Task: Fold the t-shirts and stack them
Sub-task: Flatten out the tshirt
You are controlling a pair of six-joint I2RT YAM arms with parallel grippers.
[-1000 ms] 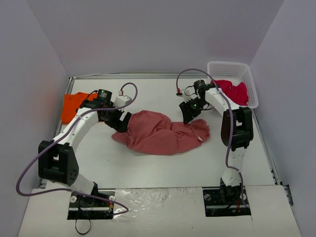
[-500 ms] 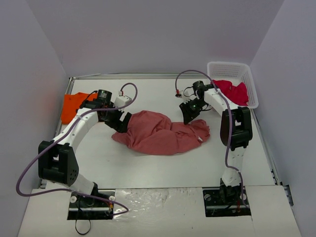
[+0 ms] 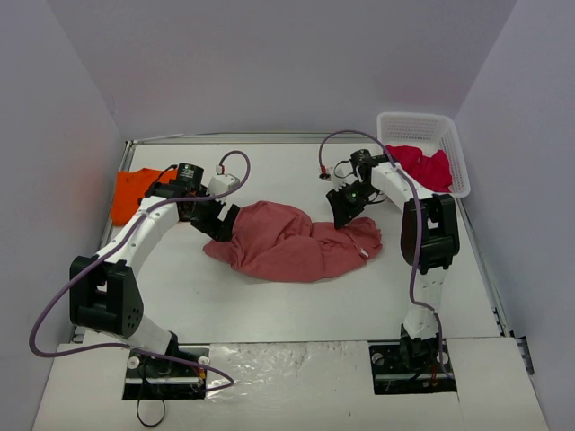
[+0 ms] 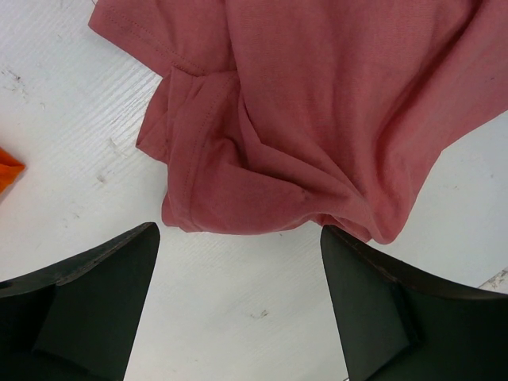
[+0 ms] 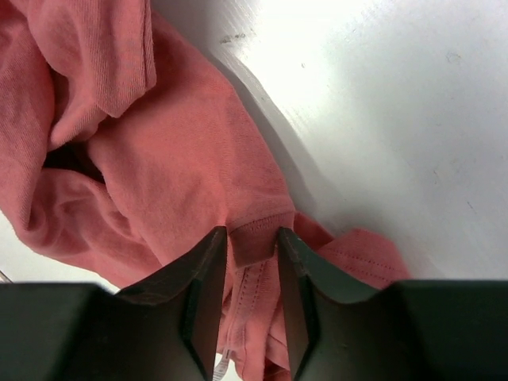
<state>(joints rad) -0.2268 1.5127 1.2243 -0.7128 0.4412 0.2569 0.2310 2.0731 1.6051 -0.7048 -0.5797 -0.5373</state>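
The large brick-red t-shirt [image 3: 287, 241] lies crumpled mid-table. My left gripper [image 3: 216, 222] is open at its left edge; in the left wrist view the shirt [image 4: 317, 119] bunches just beyond the open gripper [image 4: 240, 238], with bare table between the fingers. My right gripper [image 3: 344, 208] is at the shirt's upper right edge, closing on a stitched hem fold of the brick-red shirt [image 5: 159, 182], not yet pinched in the gripper [image 5: 252, 238]. The orange t-shirt [image 3: 130, 193] lies at the far left; its corner shows in the left wrist view [image 4: 6, 171]. The crimson-pink t-shirt [image 3: 427, 166] sits in the basket.
A white plastic basket [image 3: 418, 118] stands at the far right corner. Purple cables loop from both arms. Grey walls enclose the white table [image 3: 287, 305] on three sides.
The right wrist has shifted very slightly left with the cloth between its fingers. The left arm has not moved.
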